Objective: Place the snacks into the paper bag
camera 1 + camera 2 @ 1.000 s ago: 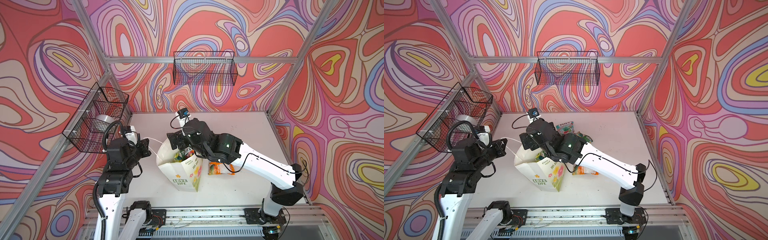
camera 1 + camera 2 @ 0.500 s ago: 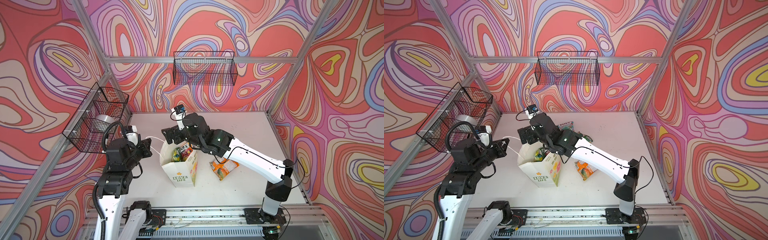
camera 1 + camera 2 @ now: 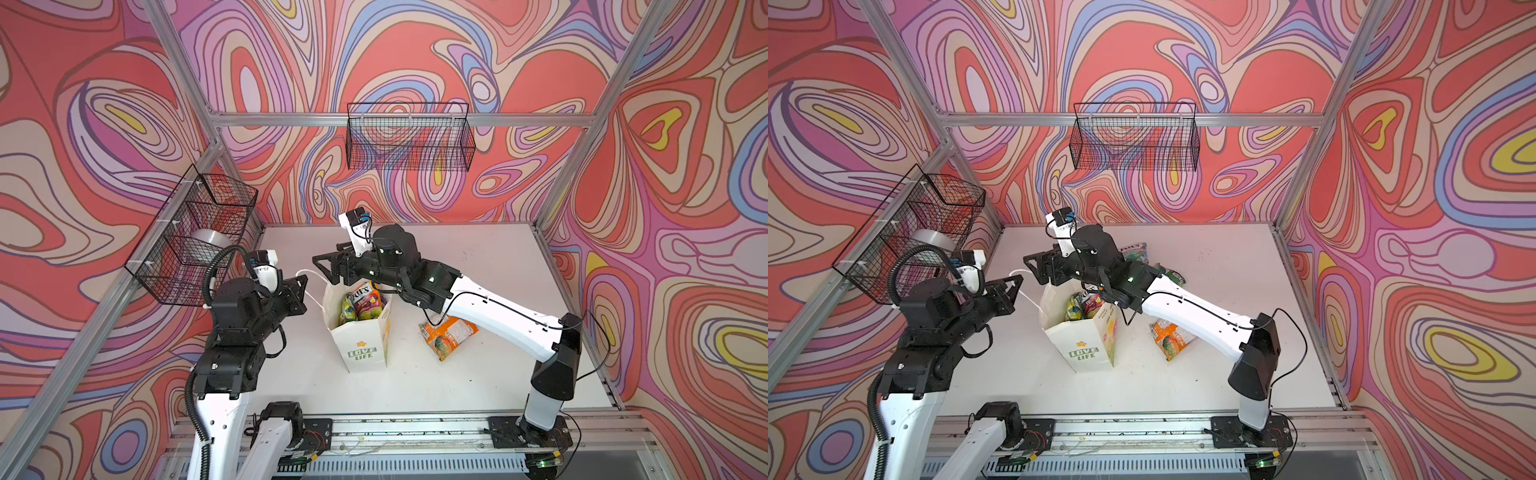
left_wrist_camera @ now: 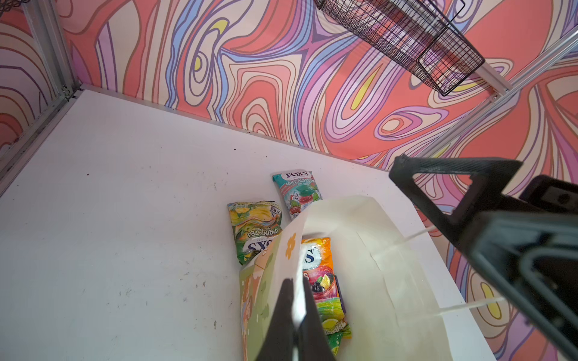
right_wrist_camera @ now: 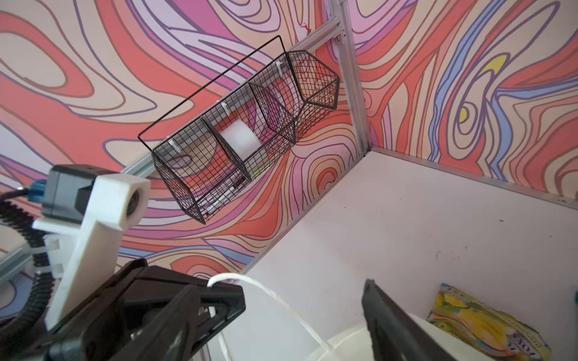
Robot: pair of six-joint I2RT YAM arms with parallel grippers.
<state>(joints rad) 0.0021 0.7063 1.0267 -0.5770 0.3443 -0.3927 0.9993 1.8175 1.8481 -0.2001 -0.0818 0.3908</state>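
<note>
Paper bag (image 3: 360, 345): its cord handle (image 5: 231, 274) is pinched in the closed left gripper (image 3: 304, 291); it stands upright with snacks (image 3: 361, 301) inside; right gripper (image 3: 326, 272) hovers over its rear rim, jaws apart, empty; orange packet (image 3: 449, 336) lies just right

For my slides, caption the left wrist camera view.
Left end effector grips the paper bag with snacks inside; teal packet and green packet lie on the table.
</note>
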